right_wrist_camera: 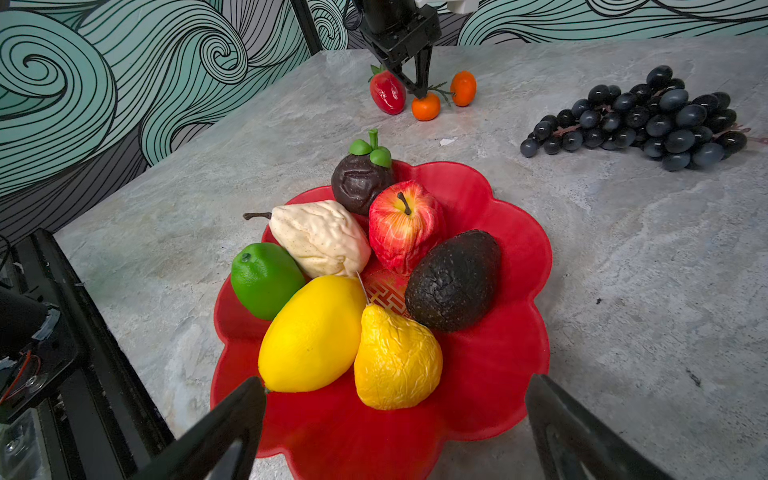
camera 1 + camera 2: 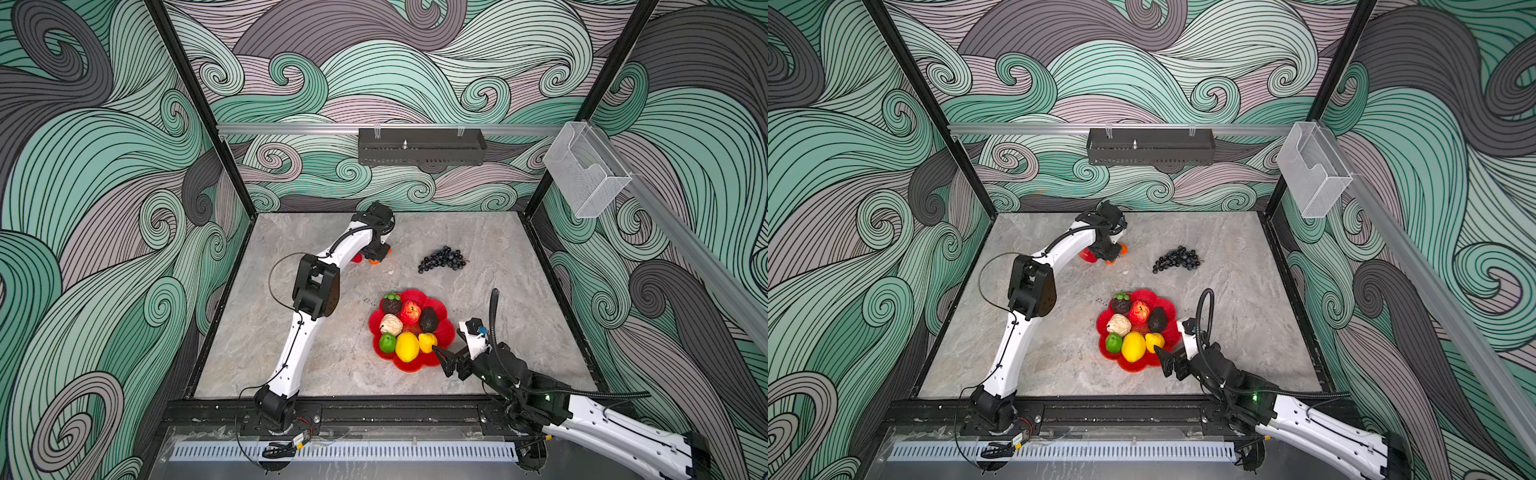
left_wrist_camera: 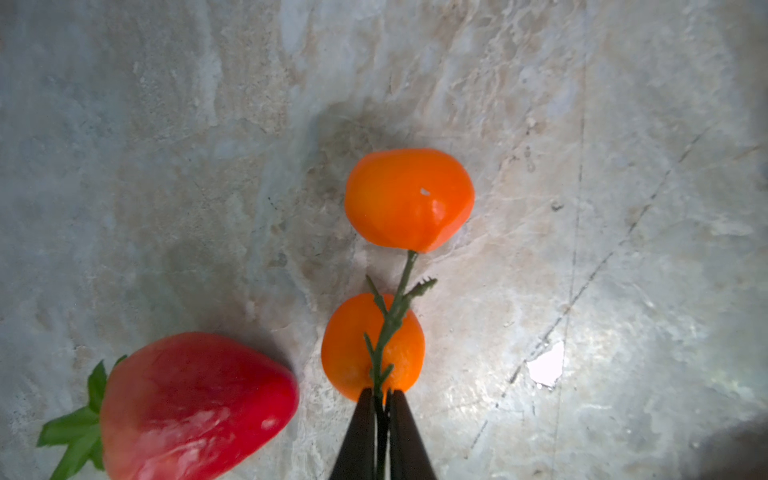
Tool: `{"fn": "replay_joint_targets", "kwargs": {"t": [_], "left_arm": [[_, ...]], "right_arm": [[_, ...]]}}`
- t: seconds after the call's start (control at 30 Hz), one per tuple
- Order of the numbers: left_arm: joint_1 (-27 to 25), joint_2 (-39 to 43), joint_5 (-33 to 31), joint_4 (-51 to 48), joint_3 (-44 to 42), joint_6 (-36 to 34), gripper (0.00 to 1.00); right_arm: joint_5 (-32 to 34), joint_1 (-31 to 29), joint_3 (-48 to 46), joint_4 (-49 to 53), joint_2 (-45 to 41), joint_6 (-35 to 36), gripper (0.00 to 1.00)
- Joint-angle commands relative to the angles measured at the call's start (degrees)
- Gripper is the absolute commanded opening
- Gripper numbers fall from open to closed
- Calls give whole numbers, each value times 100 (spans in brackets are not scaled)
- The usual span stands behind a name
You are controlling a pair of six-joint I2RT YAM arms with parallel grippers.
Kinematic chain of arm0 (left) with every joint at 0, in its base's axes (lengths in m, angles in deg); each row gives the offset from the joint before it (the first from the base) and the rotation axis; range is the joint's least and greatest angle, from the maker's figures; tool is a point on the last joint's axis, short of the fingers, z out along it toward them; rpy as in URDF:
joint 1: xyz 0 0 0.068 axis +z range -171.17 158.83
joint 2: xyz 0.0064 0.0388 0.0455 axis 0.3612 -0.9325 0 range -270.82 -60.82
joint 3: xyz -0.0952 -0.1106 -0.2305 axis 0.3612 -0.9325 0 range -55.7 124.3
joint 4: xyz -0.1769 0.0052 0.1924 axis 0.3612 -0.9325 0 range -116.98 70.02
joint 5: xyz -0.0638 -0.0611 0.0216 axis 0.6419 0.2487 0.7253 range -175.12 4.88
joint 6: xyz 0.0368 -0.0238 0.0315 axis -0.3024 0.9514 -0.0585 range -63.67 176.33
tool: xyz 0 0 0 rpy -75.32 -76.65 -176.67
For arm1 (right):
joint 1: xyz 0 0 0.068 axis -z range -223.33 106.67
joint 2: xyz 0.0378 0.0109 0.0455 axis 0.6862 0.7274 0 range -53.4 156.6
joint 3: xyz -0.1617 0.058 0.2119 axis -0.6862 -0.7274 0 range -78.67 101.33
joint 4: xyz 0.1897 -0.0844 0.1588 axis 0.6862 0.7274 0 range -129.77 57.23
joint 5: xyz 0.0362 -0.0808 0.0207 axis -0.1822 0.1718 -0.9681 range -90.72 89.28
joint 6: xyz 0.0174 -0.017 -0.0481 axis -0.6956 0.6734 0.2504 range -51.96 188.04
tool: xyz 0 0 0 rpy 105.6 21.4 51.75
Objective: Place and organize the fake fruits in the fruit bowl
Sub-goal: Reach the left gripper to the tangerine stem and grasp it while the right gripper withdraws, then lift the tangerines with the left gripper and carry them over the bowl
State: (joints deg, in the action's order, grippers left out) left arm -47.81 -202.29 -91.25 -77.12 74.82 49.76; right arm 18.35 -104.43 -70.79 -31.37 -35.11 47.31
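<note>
- Nearest to me is the right gripper [image 1: 392, 386]. Its jaws stand wide apart with nothing between them, hovering at the bowl's rim at about 5 o'clock.
- The fruit bowl [image 2: 446, 332] sits on the grey marble table [image 2: 334, 355], in the near half and a little right of centre. It is a shallow, glossy red dish with a scalloped, flower-like rim and a gold fret pattern [image 1: 384, 293] at its middle.
- I count seven fruits inside it. At 6 o'clock lies a smooth yellow lemon [image 1: 311, 332], touching a wrinkled yellow pear [image 1: 397, 361] at 4 o'clock.
- A shiny green lime [image 1: 266, 280] leans on the rim at 8 o'clock.
- A pale beige pear [image 1: 320, 239] with a dark stalk lies at 9 to 10 o'clock, and a rough, near-black avocado [image 1: 453, 280] at 2 o'clock.
- At 12 o'clock a red-streaked apple [image 1: 401, 226] stands stalk up. A dark brown mangosteen [image 1: 361, 183] with green leaves is at 11 o'clock.
- Beyond the bowl, at 1 o'clock from it and well apart, a dark blue-black grape bunch [image 2: 442, 259] lies on the table.
- Farthest off, at 11 o'clock from the bowl, the left gripper [image 3: 380, 395] points down with its jaws pinched together on the green sprig [image 3: 390, 324]. That sprig joins two small oranges [image 3: 409, 199], and both rest on the table.
- A red strawberry [image 3: 195, 407] with a green cap lies just beside them, at the gripper's 9 o'clock in both top views.
</note>
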Motion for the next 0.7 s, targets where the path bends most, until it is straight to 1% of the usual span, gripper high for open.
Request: {"fn": "replay_joint_targets", "kwargs": {"t": [0.0,0.13,0.27,0.37,0.47,0.6,0.67], "left_arm": [[37,-41,184,-130,211,150,7],[37,69,257,-224,182,255,4],[40,242,383,-246,19,339,3],[41,449,523,-168,-188,407,3],[32,661,598,-123,-381,536,2],[20,1048,681,-22,-761,764,1],[22,1287,769,115,-1035,879,0]], "right_arm": [[18,19,-24,-122,-6,52,98],[52,19,-23,-69,-55,42,98],[190,17,24,74,-132,-17,98],[407,27,151,296,-194,-87,98],[762,24,350,634,-206,-217,98],[1287,40,687,1187,-175,-572,98],[1392,49,796,1488,-175,-747,98]]}}
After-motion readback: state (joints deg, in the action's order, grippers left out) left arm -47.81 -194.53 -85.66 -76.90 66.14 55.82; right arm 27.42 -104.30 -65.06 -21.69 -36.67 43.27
